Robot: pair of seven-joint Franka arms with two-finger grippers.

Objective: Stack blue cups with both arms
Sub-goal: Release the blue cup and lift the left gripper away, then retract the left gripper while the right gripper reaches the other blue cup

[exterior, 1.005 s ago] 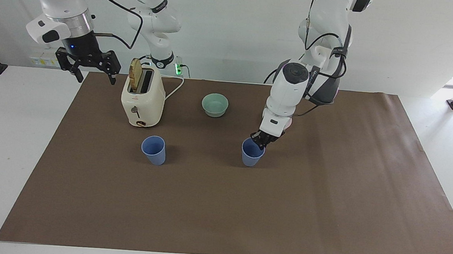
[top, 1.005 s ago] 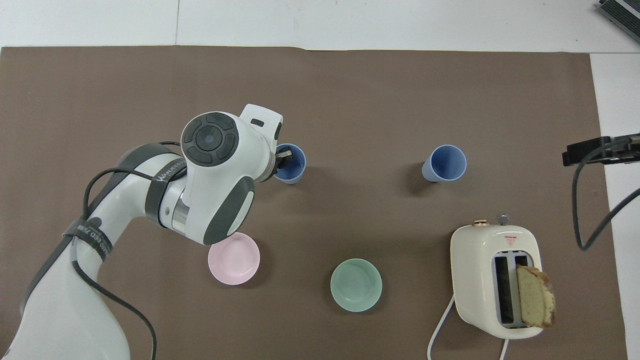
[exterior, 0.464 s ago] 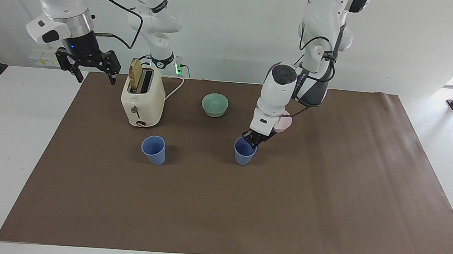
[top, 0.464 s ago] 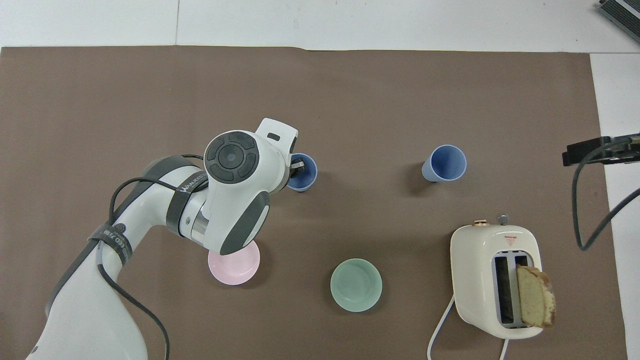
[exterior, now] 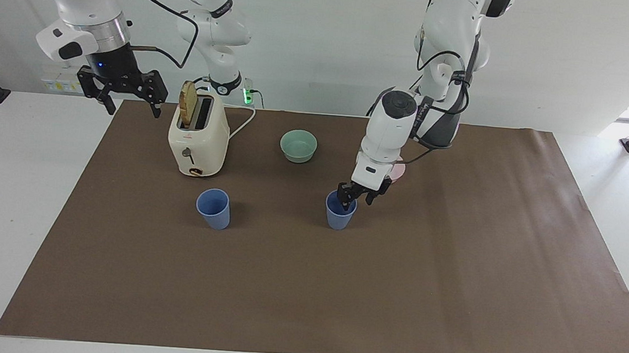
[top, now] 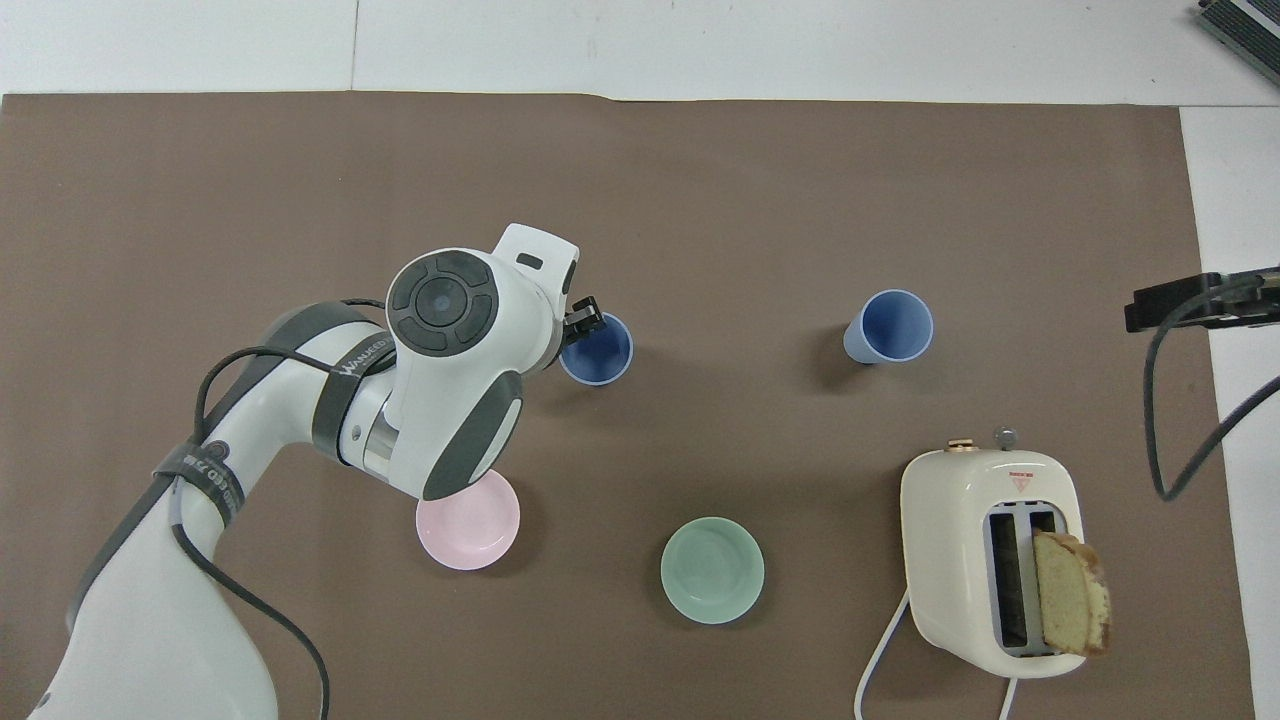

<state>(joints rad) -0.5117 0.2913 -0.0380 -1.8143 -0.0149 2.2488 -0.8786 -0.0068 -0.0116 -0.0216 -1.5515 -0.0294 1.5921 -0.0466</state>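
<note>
One blue cup stands upright on the brown mat near the middle of the table; it also shows in the overhead view. My left gripper is open at this cup's rim, with one finger inside the cup and the other outside it. It shows in the overhead view too. The second blue cup stands upright toward the right arm's end, just farther from the robots than the toaster, and shows in the overhead view. My right gripper waits open, up in the air beside the toaster.
A cream toaster with a bread slice in one slot stands near the right arm. A mint-green bowl and a pink bowl sit nearer to the robots than the cups. The brown mat covers the table.
My left gripper carried its cup a little toward the right arm's end, then opened its fingers; the cup stands on the mat. The right arm has not moved.
</note>
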